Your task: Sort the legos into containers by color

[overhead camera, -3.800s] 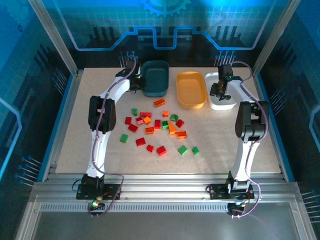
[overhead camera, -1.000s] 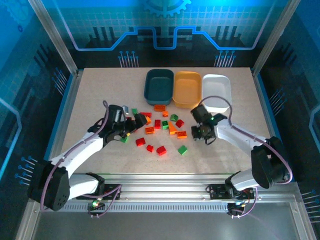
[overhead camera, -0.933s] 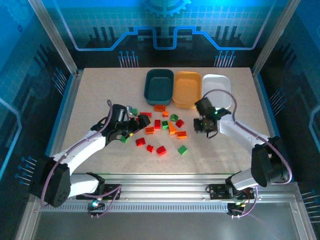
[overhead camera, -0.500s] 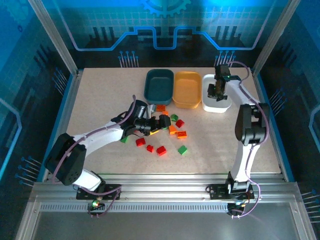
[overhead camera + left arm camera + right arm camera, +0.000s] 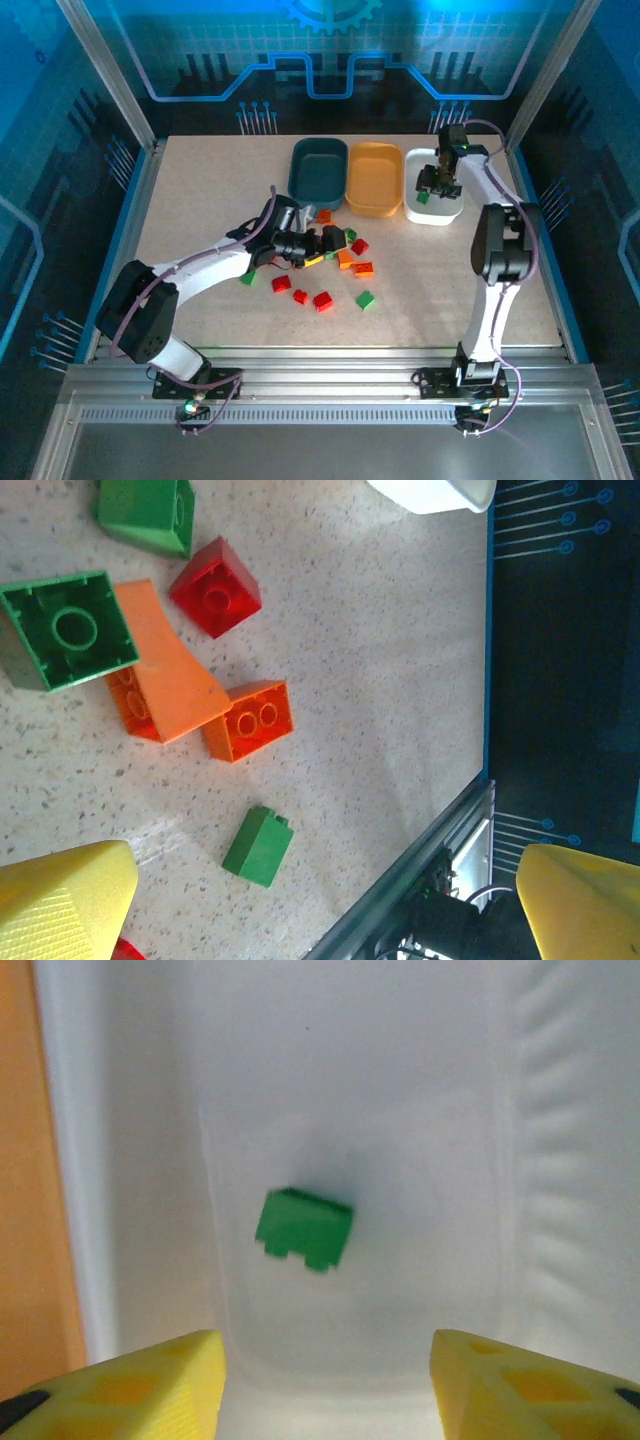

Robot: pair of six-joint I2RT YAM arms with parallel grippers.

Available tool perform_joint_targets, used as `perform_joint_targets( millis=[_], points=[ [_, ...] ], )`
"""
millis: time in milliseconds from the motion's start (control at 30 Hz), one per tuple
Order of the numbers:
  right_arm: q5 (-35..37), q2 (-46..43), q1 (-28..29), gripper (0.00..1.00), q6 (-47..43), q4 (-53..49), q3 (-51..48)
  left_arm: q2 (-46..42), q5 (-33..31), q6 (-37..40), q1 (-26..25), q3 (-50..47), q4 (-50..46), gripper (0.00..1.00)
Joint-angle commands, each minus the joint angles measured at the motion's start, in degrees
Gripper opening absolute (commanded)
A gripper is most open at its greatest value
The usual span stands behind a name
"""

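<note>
I count three trays at the upper middle: teal tray [image 5: 318, 170], orange tray [image 5: 375, 178], white tray [image 5: 432, 218]. One green brick [image 5: 304, 1227] lies loose in the white tray, between my right gripper's [image 5: 327, 1360] spread fingers and untouched. My left gripper [image 5: 325, 905] gapes wide. Its wrist camera resolves six whole bricks [image 5: 248, 721]: three green, two orange, one red.

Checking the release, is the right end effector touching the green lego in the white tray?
Apart. The right wrist view shows bare white tray between the green lego and both fingers.

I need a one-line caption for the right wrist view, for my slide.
Right end effector, open, above one green lego in the white tray.
</note>
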Motion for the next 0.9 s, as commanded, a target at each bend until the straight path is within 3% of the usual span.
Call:
perform_joint_targets(
  millis=[0, 167, 367, 467, 633, 800, 867],
  points=[
    [2.0, -15.6, 5.0, 0.58, 2.5, 3.9, -10.4, -2.9, -3.5, 1.5, 1.9, -0.2, -2.9, 0.99],
    [5.6, -26.8, 21.2, 0.68, 3.8, 7.6, -28.2, -10.1, -8.5, -3.0, 9.8, -8.6, -4.9, 0.99],
    [3.9, -25.7, 33.8, 0.79, 8.1, 9.7, -36.3, -20.0, -11.8, -3.1, 16.0, -18.3, -8.8, 0.99],
    [2.6, -22.6, 35.4, 0.86, 6.9, 10.7, -36.3, -23.2, -11.5, -3.6, 16.5, -21.2, -8.4, 0.99],
    [1.5, -16.2, 35.3, 0.87, 6.7, 12.2, -36.0, -24.5, -9.7, -3.9, 16.5, -22.2, -7.8, 0.99],
    [3.5, -12.7, 35.3, 0.80, 7.5, 12.8, -34.7, -24.7, -8.5, -4.3, 16.5, -22.8, -7.3, 0.99],
    [4.6, -12.6, 35.3, 0.69, 7.8, 13.2, -35.1, -25.3, -8.5, -4.4, 16.5, -23.0, -7.6, 0.99]
  ],
)
